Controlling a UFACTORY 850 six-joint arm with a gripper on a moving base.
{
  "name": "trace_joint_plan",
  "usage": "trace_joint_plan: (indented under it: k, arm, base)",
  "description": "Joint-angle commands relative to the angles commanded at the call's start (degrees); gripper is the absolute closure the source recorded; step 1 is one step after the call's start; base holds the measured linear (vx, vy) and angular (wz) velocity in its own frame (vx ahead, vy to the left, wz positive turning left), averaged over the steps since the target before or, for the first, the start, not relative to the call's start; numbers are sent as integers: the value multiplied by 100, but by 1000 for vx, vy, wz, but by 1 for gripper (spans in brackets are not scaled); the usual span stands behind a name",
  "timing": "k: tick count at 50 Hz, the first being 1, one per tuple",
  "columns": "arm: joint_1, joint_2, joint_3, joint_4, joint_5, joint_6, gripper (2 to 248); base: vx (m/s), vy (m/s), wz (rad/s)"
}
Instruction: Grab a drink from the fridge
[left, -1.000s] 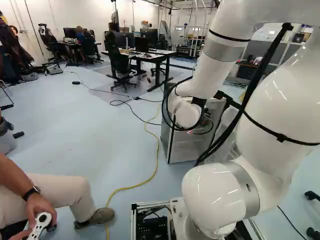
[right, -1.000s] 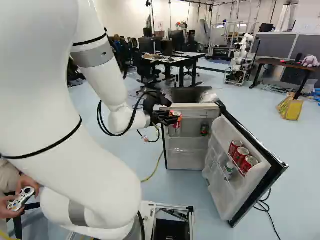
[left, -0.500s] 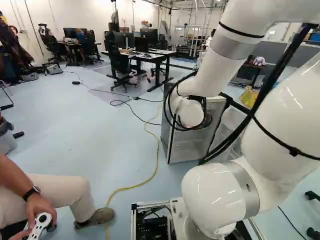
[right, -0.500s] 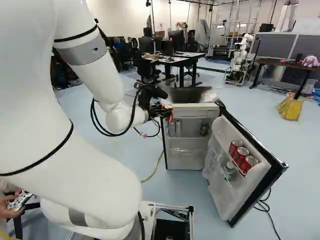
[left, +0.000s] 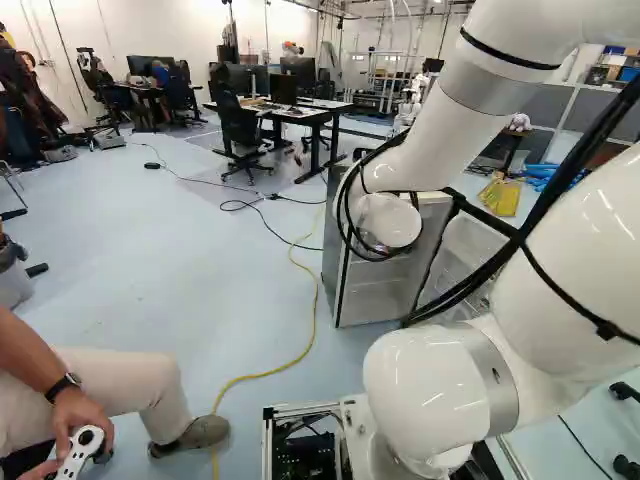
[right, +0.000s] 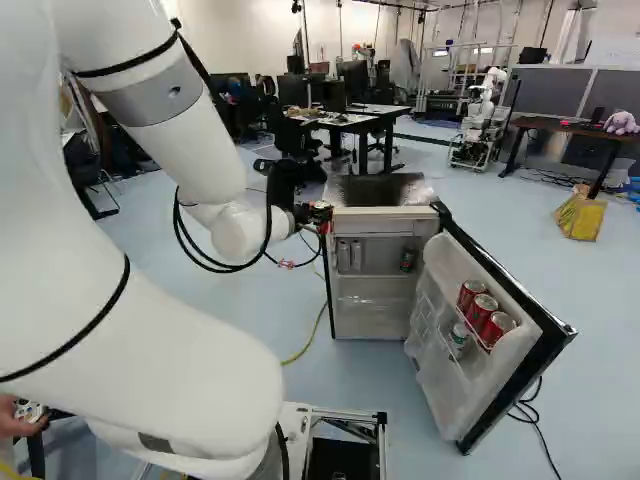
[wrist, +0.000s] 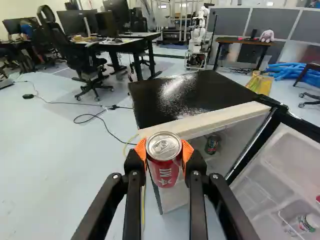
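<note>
While the boxy, black-topped fridge (wrist: 175, 107) stands open, the black two-fingered gripper (right: 322, 213), parted can-wide, clasps a red metal can (wrist: 164, 167) near the top's unhinged front corner.

I'm standing in what looks like a robotics lab. Another robot (wrist: 198, 36), a white arm like mine, rises at the back near grey partitions (wrist: 231, 21), with a metal frame (right: 455, 69) behind it. I can see monitors (wrist: 80, 22) on plain desks (left: 300, 113), office chairs (wrist: 79, 59) on wheels beside them, and a black cable (wrist: 70, 103) and a yellow cable (left: 270, 373) trailing across the wide, pale blue floor (left: 130, 275)
</note>
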Motion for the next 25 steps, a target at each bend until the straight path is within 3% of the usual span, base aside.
trace_joint_plan:
  k: [14, 25]
  arm:
    - [-180, 49, -26, -707, -354, 0, 160]
    - [-339, 8, -66, -831, -418, 0, 160]
  base:
    - [0, 0, 0]
    - [0, 0, 0]
